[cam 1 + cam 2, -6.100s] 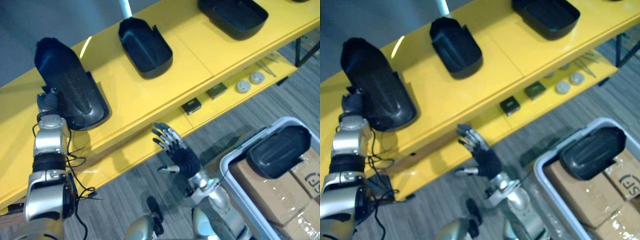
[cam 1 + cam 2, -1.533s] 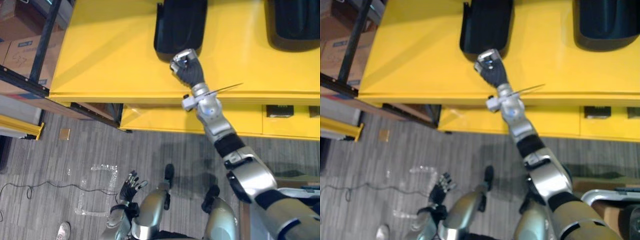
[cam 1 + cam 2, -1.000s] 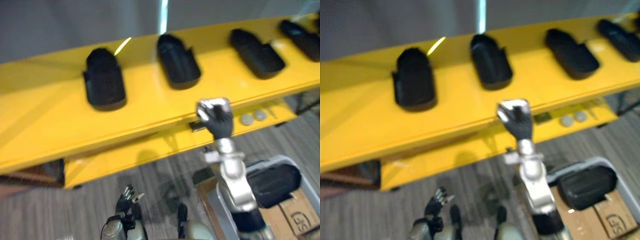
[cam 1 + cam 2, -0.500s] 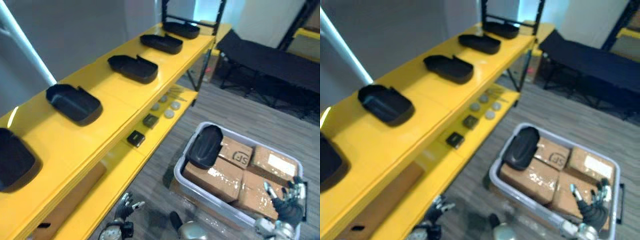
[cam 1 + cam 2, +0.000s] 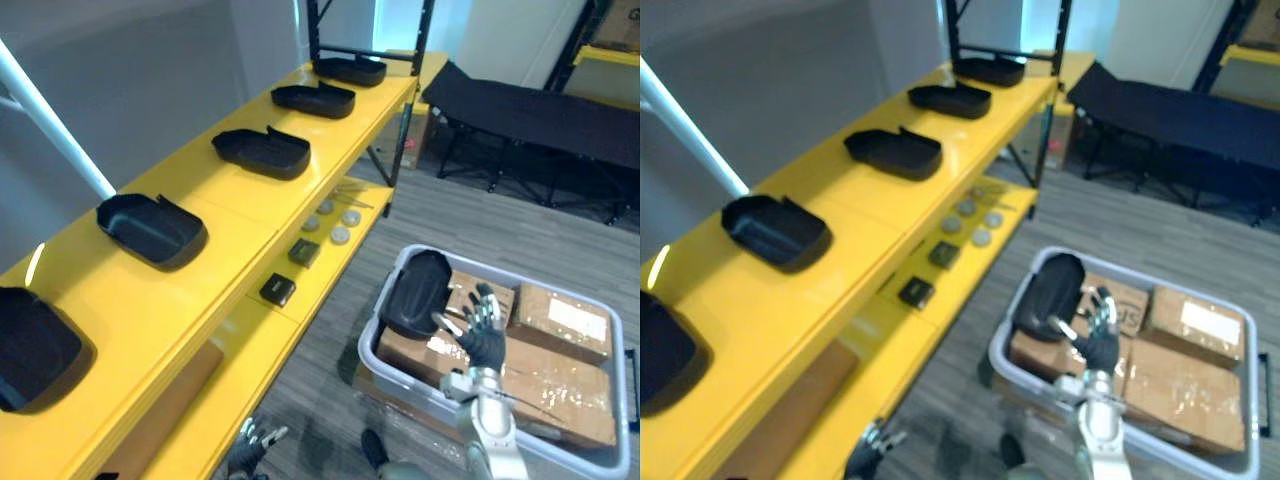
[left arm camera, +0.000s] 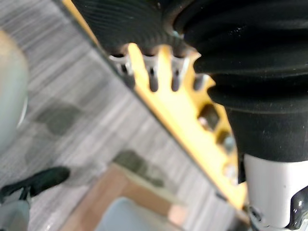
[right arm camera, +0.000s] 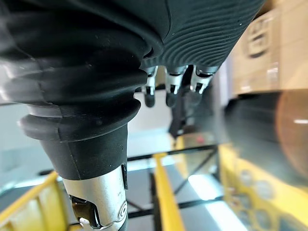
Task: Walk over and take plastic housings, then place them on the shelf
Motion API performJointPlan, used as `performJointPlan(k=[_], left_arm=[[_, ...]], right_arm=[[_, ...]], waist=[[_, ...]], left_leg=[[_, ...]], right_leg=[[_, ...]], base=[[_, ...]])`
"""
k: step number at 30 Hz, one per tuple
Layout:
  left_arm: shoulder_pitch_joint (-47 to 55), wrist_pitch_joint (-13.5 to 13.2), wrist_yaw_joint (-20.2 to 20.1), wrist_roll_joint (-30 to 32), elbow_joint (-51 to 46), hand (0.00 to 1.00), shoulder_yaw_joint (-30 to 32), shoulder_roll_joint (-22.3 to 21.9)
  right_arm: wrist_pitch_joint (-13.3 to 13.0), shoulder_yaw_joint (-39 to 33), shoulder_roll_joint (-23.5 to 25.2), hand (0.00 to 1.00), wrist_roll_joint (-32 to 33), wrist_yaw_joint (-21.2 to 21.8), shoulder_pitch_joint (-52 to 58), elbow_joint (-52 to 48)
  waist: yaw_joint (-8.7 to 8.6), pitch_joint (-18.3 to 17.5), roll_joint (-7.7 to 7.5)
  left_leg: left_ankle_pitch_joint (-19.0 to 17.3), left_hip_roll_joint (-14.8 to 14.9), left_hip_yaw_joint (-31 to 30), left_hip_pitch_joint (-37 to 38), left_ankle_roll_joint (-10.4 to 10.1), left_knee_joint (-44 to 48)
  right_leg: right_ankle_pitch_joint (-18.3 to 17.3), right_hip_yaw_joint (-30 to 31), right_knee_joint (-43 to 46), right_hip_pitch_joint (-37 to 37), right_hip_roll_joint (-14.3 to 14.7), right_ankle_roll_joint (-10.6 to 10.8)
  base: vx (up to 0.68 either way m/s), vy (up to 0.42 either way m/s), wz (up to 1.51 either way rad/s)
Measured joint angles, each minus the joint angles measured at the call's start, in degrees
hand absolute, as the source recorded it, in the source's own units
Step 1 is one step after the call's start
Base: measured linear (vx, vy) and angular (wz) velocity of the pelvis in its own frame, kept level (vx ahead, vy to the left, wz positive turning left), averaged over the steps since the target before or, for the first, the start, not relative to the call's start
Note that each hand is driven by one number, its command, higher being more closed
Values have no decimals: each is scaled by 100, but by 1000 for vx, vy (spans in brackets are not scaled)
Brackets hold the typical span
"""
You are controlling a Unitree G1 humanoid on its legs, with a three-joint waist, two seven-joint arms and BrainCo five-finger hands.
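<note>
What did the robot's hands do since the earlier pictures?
The right hand left the shelf, swung over to the bin and now spreads open beside the black housing lying on the boxes, not gripping it. The left hand let go at the shelf and hangs low, open. The housings on the shelf stayed put.

A yellow shelf [image 5: 855,205] runs from 7 o'clock up to 12 o'clock, with black plastic housings [image 5: 892,152] spaced along its top. At 4 o'clock a grey bin [image 5: 997,340] holds cardboard boxes [image 5: 1185,385] and one more housing [image 5: 1045,295]. The right hand [image 5: 1098,348], fingers spread, is raised just beside that housing, on its 4 o'clock side.
</note>
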Motion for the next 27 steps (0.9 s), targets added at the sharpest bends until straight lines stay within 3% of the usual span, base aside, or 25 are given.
performJointPlan(k=[2,6,7,9,12,14,17,18,19,22,23,24,25,27], left_arm=[[-275,-61,2,3,-104,0,-9,25],[-327,-68,11,-8,-527,0,139,-187],[-260,-68,65,-6,-614,0,252,-234],[-65,-32,292,-5,-832,0,478,-202],[-130,72,505,-23,-840,0,561,-35],[-364,195,516,-188,-805,0,517,126],[-460,287,536,-197,-803,0,349,326],[-459,373,544,-203,-788,0,309,379],[-477,429,544,-248,-729,0,310,420],[-511,446,498,-470,-565,0,262,231],[-510,438,465,-563,-560,0,118,158],[-493,439,455,-709,-556,0,80,128],[-448,435,458,-856,-545,0,64,102],[-471,424,453,-1084,-436,0,-75,-53]], right_arm=[[-6,53,37,0,-4,-174,7,-1],[-12,105,103,0,-9,-187,188,-10],[-13,139,125,0,-3,-75,274,-13],[-11,182,135,0,15,283,505,-29],[-10,215,230,0,57,470,720,-45],[-22,310,249,0,46,378,736,-55],[-2,594,294,0,41,98,526,-8],[10,603,336,0,39,46,503,12],[26,596,384,0,39,-9,518,62],[36,592,319,0,-17,-161,408,180],[40,592,337,0,-23,-204,468,177],[111,592,336,0,-122,-204,536,189],[179,593,321,0,-281,-204,563,204],[242,542,170,0,-358,-204,486,237]], waist=[[16,226,-151],[4,491,-173],[67,535,-230],[189,628,-301],[147,579,-360],[150,549,-368],[165,492,-434],[172,462,-483],[167,410,-545],[200,387,-270],[161,383,-278],[159,356,-334],[158,320,-338],[134,388,-122]], left_leg=[[-113,-82,15,-232,88,475],[-324,-256,118,-221,309,860],[-350,-241,374,-97,327,814],[-285,-59,973,163,370,647],[-102,181,1177,192,322,461],[283,341,1143,208,209,-11],[489,524,1158,10,14,-132],[485,583,1156,-22,-80,-78],[466,658,1105,-77,-171,57],[582,1038,825,-102,-369,66],[649,1073,831,-12,-491,-70],[680,1072,830,42,-572,-125],[698,1105,828,10,-613,-111],[729,1368,771,-104,-571,17]], right_leg=[[71,-28,232,-222,-27,88],[207,-123,467,-374,-36,202],[195,-410,424,-407,-69,27],[-317,-1905,424,-425,-404,-836],[-274,-2247,1201,-617,-455,-757],[-558,-2269,2060,-654,-528,-625],[-601,-2346,2133,-519,-952,-656],[-336,-2335,2059,-428,-1074,-667],[-259,-2208,1910,-297,-1002,-401],[-314,-2275,1756,-302,-627,-368],[-659,-2547,1725,-187,-657,-121],[-887,-2696,1637,-96,-663,-16],[-1068,-2749,1479,-45,-613,-58],[-1061,-2827,1329,-49,-320,-169]], base=[[-115,126,-21],[-145,109,-63],[-226,68,-118],[-228,15,-135],[-98,-51,-55],[-42,-135,-1],[5,-203,-20],[53,-280,-13],[72,-286,-20],[45,-281,-29],[8,-326,2],[-10,-337,3],[-16,-290,-11],[-61,-203,-13]])
